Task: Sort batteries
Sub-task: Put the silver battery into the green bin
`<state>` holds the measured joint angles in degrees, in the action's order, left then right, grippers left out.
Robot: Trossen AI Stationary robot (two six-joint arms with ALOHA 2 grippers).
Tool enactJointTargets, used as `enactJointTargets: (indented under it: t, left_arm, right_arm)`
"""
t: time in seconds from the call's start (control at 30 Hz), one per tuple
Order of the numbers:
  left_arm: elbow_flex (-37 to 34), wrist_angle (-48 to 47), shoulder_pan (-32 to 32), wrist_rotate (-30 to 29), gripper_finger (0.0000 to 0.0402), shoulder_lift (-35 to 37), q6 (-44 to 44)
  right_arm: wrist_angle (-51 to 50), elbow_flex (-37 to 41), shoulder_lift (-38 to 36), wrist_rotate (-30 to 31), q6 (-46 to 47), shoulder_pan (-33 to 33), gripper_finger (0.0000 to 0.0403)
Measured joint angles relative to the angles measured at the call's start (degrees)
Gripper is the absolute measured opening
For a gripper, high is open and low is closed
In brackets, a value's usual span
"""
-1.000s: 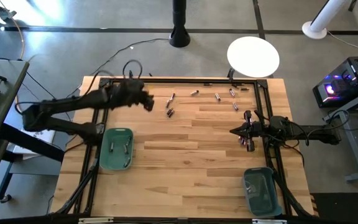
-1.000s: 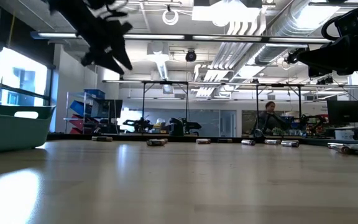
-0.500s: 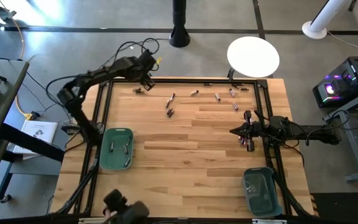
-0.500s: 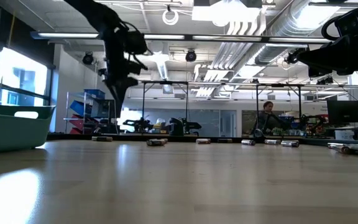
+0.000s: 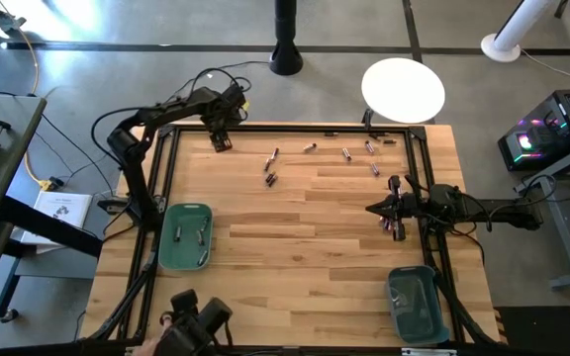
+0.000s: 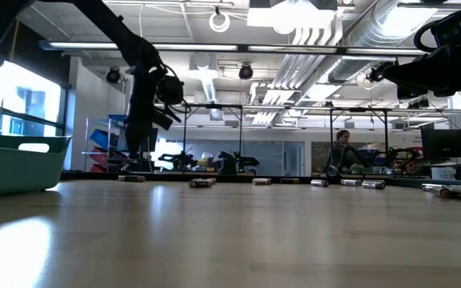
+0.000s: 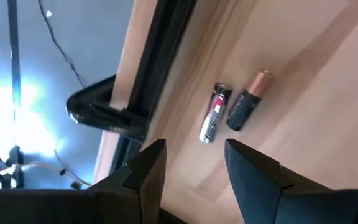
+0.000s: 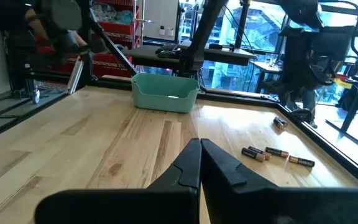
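Batteries (image 5: 271, 168) lay scattered along the far part of the wooden counter (image 5: 295, 247), with a few more (image 5: 396, 229) near its right edge beside the right gripper (image 5: 376, 208). Two lay side by side close to the far-left corner, a silvery one with a red band (image 7: 212, 113) just beside a dark one with a coppery cap (image 7: 246, 102). The left gripper (image 7: 191, 168) hung directly above this pair, its fingers (image 7: 146, 171) spread apart and grasping nothing. The right gripper waited at the right edge with its fingers (image 8: 191, 163) clenched together and empty.

Judged from their look, these small metal cylinders would be stiff, fairly light and smooth, so apt to roll or skid on the bare wood. A hold across the middle of the barrel, fingers either side, seemed safest. Because the two lay so close, pinching one might nudge its neighbour. One teal bin (image 5: 185, 237) stood near the left edge and another (image 5: 414, 302) at the near-right corner.
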<state>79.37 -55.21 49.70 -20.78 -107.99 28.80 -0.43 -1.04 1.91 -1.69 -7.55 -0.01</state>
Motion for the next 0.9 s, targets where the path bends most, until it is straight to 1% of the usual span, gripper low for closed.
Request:
enactJointTargets:
  t: [0.37, 0.67, 0.77, 0.9]
  left_arm:
    - [0.00, 0.75, 1.70, -1.20, 0.0156, -6.19, 10.05]
    - [0.23, 1.44, 1.52, -2.74, 0.0155, -11.36, 12.00]
    - [0.21, 1.19, 1.28, -2.48, 0.0138, -11.83, 12.04]
    - [0.07, 0.93, 1.08, -1.78, 0.0084, -11.74, 11.90]
  right_arm:
    - [-0.02, 0.00, 0.00, 0.00, 0.00, 0.02, 0.0000]
    - [-0.02, 0.00, 0.00, 0.00, 0.00, 0.02, 0.0000]
    - [0.00, -0.01, 0.00, 0.00, 0.00, 0.01, 0.0000]
    - [0.00, 0.00, 0.00, 0.00, 0.00, 0.00, 0.0000]
